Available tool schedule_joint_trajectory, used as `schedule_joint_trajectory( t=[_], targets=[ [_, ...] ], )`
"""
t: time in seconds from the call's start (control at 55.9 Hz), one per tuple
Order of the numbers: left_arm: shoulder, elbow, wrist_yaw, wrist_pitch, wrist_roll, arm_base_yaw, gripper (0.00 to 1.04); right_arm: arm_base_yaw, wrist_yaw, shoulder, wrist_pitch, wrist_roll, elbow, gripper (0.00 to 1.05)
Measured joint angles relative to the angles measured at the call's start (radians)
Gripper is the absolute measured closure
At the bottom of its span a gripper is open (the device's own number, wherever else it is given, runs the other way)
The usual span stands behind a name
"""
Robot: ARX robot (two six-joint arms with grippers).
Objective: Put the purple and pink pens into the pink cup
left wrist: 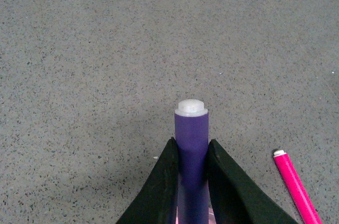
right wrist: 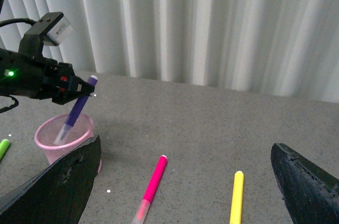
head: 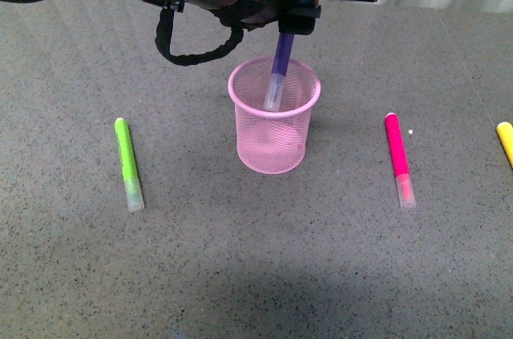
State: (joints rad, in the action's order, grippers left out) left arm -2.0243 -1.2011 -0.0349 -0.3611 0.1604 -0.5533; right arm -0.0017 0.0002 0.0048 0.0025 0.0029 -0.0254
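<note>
The near stretch of the grey desk (head: 240, 275) is open room, right up to the front edge of the view. Further in, a lime green marker (head: 127, 164) lies flat well to the left of the cup, and the pink pen (head: 397, 159) lies flat well to the right, clear cap toward me. A yellow marker (head: 505, 140) sits beyond it at the right edge. Between them, apart from all three, the pink cup (head: 272, 151) stands upright. Its only content is the clear-capped end of the purple pen (head: 278, 70), dipped just inside the rim and tilted. The left gripper (left wrist: 192, 176) hangs above the cup, its jaws pinching the pen's barrel. The right gripper (right wrist: 180, 192) is off to the right with its jaws spread wide. Behind the cup the desk runs clear to a white curtain (right wrist: 212, 23).
</note>
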Motion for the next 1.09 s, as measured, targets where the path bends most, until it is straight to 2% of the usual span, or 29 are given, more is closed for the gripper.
schedule_joint_trajectory(
  t=[0.179, 0.394, 0.627, 0.716, 0.77, 0.788, 0.824, 0.842, 0.895, 0.931, 0.985, 1.092],
  targets=[
    [0.029, 0.056, 0.006, -0.006, 0.022, 0.011, 0.48, 0.000, 0.000, 0.000, 0.000, 0.000, 0.000, 0.07],
    [0.147, 0.114, -0.022, 0.034, 0.107, 0.062, 0.06, 0.000, 0.000, 0.000, 0.000, 0.000, 0.000, 0.07],
    [0.387, 0.265, -0.103, 0.056, 0.244, 0.185, 0.08, 0.000, 0.000, 0.000, 0.000, 0.000, 0.000, 0.07],
    [0.479, 0.378, -0.135, 0.058, 0.238, 0.229, 0.08, 0.000, 0.000, 0.000, 0.000, 0.000, 0.000, 0.07],
    [0.534, 0.511, -0.186, 0.005, 0.174, 0.253, 0.08, 0.000, 0.000, 0.000, 0.000, 0.000, 0.000, 0.07],
    [0.534, 0.590, -0.207, -0.109, 0.128, 0.266, 0.12, 0.000, 0.000, 0.000, 0.000, 0.000, 0.000, 0.07],
    [0.536, 0.706, -0.190, -0.312, 0.056, 0.293, 0.19, 0.000, -0.002, 0.000, 0.000, 0.000, 0.000, 0.07],
    [0.550, 0.795, -0.153, -0.446, -0.003, 0.322, 0.24, 0.000, -0.003, 0.000, 0.000, 0.000, 0.000, 0.07],
    [0.661, 0.974, -0.070, -0.648, -0.071, 0.413, 0.37, 0.000, 0.002, 0.000, 0.000, 0.000, 0.000, 0.07],
    [0.783, 1.044, 0.000, -0.663, -0.100, 0.489, 0.46, 0.000, 0.001, 0.000, -0.001, 0.000, 0.000, 0.07],
    [0.912, 1.098, 0.012, -0.635, -0.123, 0.542, 0.59, 0.000, 0.002, -0.001, -0.001, 0.000, 0.000, 0.07],
    [1.015, 1.133, 0.030, -0.576, -0.138, 0.549, 0.76, 0.000, -0.001, -0.001, -0.001, 0.000, 0.000, 0.07]
  ],
)
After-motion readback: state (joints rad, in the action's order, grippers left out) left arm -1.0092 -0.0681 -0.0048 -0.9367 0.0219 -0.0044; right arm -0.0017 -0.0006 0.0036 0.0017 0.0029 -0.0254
